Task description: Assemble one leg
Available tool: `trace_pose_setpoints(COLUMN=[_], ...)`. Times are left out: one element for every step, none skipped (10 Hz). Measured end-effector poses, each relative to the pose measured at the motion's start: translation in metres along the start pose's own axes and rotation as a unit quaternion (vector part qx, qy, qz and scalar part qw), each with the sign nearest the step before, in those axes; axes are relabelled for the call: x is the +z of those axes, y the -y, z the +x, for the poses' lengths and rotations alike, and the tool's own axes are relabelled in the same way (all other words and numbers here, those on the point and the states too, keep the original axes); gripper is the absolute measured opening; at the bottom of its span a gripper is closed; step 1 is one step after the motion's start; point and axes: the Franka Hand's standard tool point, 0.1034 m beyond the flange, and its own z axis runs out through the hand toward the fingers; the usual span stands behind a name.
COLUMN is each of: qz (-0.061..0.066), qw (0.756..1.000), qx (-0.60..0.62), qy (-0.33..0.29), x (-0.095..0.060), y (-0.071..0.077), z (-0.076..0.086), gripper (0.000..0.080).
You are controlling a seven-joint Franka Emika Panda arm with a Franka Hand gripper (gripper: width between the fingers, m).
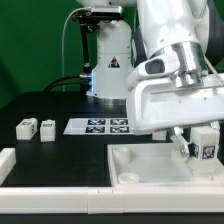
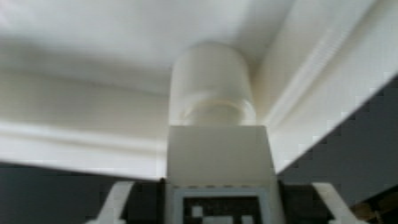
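My gripper (image 1: 201, 150) is shut on a leg (image 1: 206, 143), a stubby white block with a black-and-white tag on its face. I hold it over the right part of the large white panel (image 1: 150, 162) at the front of the table. In the wrist view the leg (image 2: 217, 110) runs up between my fingers (image 2: 121, 200), its far end at the panel's round corner socket. Two more legs (image 1: 26, 127) (image 1: 47, 127) stand on the black table at the exterior view's left.
The marker board (image 1: 100, 126) lies flat behind the panel. A white rail (image 1: 5, 163) lies at the front on the exterior view's left. A white stand with a warning sign (image 1: 110, 60) rises at the back. A green wall closes the scene.
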Motion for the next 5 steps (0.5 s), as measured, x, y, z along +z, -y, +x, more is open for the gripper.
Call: trace_pose_setpoints(qz=[0.000, 0.000, 0.000, 0.000, 0.002], qw=[1.000, 1.000, 1.000, 1.000, 1.000], qx=[0.000, 0.000, 0.000, 0.000, 0.000], qy=[0.000, -0.001, -0.001, 0.000, 0.004], x=[0.0004, 0.0004, 0.0004, 0.0003, 0.0010], y=[0.0002, 0.0001, 0.0001, 0.0000, 0.0005], z=[-0.0001, 0.0000, 0.0000, 0.0002, -0.0012], gripper=[0.0290, 0.0290, 0.0290, 0.0290, 0.0339])
